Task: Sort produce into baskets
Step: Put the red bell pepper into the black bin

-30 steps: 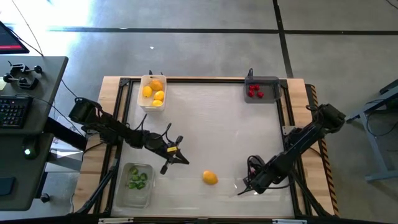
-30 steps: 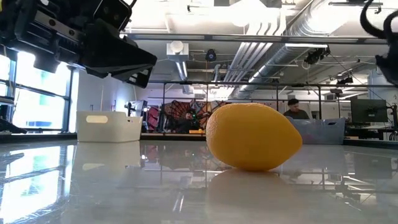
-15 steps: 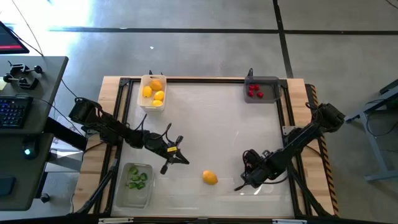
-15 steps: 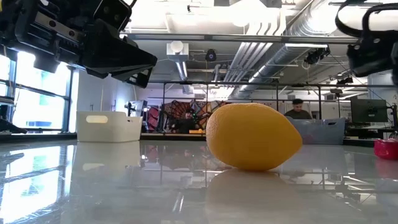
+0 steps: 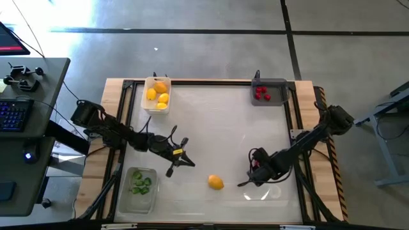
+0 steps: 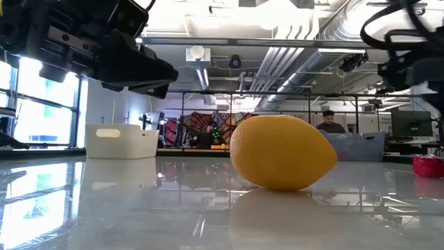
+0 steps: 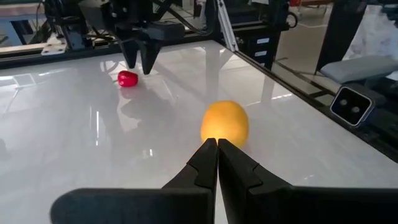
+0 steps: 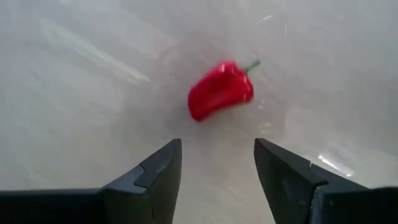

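- Progress, judged from the high view: mostly sorted. White tray (image 5: 157,94) at about 11 o'clock on the table holds 4 yellow-orange fruits (image 5: 158,93). Dark grey tray (image 5: 269,91) at 1 o'clock holds red pieces (image 5: 261,94). Clear tray (image 5: 138,189) at 7 o'clock holds small green pieces (image 5: 141,183).
- Left to do: 2 loose items on the white tabletop (image 5: 217,128). A yellow-orange lemon-shaped fruit (image 5: 216,183) lies near 6 o'clock. A small red pepper (image 8: 221,89) with a green stem lies by the right arm at about 5 o'clock; in the high view it is hidden under that arm.
- Right gripper (image 8: 217,163): jaws partly open, nothing held, pointed down at the pepper, which sits just beyond the fingertips and apart from both.
- Left gripper (image 7: 217,147): fingers pressed together, empty, aimed at the lemon-shaped fruit, near it but not touching; at about 8 o'clock in the high view.
- Change over the last second: the right arm has swung in from the 5 o'clock edge toward the table's middle, its wrist now closer to the lemon-shaped fruit. Left arm barely moved. Fruit and trays unchanged.
- Likely step in hand: right gripper closing on the pepper for the grey tray.
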You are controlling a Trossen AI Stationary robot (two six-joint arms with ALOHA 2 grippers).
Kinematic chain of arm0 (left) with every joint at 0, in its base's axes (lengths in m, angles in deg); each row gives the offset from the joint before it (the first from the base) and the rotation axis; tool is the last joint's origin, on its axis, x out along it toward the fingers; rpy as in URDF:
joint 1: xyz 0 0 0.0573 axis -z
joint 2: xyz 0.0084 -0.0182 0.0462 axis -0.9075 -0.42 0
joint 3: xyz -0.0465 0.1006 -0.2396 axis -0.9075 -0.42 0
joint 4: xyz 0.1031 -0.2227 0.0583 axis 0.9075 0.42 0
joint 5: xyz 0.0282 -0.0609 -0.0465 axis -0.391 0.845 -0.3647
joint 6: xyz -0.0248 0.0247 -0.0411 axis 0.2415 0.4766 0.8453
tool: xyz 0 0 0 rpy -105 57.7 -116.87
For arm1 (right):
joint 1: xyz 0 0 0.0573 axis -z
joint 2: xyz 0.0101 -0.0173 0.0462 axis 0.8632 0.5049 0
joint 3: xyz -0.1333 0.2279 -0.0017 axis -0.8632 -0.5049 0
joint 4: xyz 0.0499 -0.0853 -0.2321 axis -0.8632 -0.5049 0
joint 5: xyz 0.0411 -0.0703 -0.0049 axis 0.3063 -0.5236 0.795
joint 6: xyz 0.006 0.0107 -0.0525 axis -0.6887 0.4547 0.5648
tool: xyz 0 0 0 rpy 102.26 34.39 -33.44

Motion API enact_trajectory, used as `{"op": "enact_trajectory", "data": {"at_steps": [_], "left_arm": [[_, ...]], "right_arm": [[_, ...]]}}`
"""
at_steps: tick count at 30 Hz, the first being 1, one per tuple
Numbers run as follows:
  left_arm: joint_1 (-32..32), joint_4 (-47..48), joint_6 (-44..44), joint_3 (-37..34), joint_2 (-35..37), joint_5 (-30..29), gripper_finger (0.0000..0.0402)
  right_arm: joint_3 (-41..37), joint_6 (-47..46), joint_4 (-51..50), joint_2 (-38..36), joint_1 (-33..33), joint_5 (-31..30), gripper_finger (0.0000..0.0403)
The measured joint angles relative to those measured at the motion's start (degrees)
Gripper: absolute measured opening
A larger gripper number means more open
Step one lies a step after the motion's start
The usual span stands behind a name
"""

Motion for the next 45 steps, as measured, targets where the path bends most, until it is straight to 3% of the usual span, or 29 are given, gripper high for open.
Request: {"op": "enact_trajectory", "data": {"at_steps": [13, 23, 35, 39, 45], "left_arm": [[-2.5, 1.0, 0.0, 0.0, 0.0, 0.0, 0.0], [-3.3, 1.4, 0.0, 0.0, 0.0, 0.1, 0.0], [-3.3, 1.4, -1.4, 0.0, 0.0, 0.2, 0.0], [-3.3, 1.4, -2.4, 0.0, 0.0, 0.2, 0.0], [-3.3, 1.4, -4.5, 0.0, 0.0, 0.1, 0.0]], "right_arm": [[-2.6, -3.7, 1.3, 0.0, 4.8, -1.7, 0.019], [-2.6, -0.9, -1.4, 0.0, 4.8, -3.6, 0.0118], [-2.6, 1.8, -8.6, -0.2, 6.6, -6.1, 0.008], [-2.6, 7.6, -8.4, -0.2, 8.6, -6.0, 0.0081], [-0.8, 26.9, -9.5, -0.2, 11.8, -5.0, 0.0115]]}}
